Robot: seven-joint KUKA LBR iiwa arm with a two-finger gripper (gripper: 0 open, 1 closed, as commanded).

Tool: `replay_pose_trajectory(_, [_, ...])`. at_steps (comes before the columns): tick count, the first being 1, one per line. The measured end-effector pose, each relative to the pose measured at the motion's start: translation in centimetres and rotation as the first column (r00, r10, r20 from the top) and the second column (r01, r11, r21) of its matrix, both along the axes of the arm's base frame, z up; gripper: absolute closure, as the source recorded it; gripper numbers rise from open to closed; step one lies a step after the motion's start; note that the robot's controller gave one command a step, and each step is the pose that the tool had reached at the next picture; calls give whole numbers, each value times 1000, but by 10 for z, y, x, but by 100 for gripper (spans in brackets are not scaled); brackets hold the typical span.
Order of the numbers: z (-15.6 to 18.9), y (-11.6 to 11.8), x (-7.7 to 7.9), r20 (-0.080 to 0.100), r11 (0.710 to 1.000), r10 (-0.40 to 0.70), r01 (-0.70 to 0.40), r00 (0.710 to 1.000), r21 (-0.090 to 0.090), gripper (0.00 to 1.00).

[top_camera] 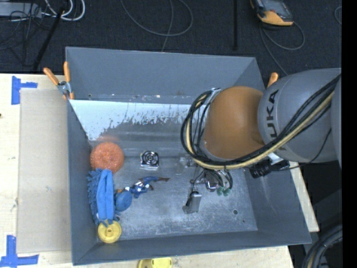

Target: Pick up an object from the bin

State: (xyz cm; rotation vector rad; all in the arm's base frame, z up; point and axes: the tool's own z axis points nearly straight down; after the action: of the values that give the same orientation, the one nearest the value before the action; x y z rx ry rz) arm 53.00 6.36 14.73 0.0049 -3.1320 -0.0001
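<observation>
My gripper [192,202] hangs low over the bin floor right of the middle, under the arm's orange cover, with nothing seen in it. Nearest to it, on its left, lies a small blue toy figure [135,188] with a thin dark tail. A small silver metal piece [149,159] sits further back and left. At the left wall lie a round orange scrub ball [106,156] and a blue shaggy duster [102,195] with a yellow end [109,231].
Bare grey floor, dusted white, surrounds the gripper toward the front and right walls. The arm and its cable loops cover the bin's right rear part. The back wall slopes up behind the things.
</observation>
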Motion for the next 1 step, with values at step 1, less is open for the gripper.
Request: replay_pose_trajectory(1, [4,0,2,8,1000,-2,2,1000,1,0])
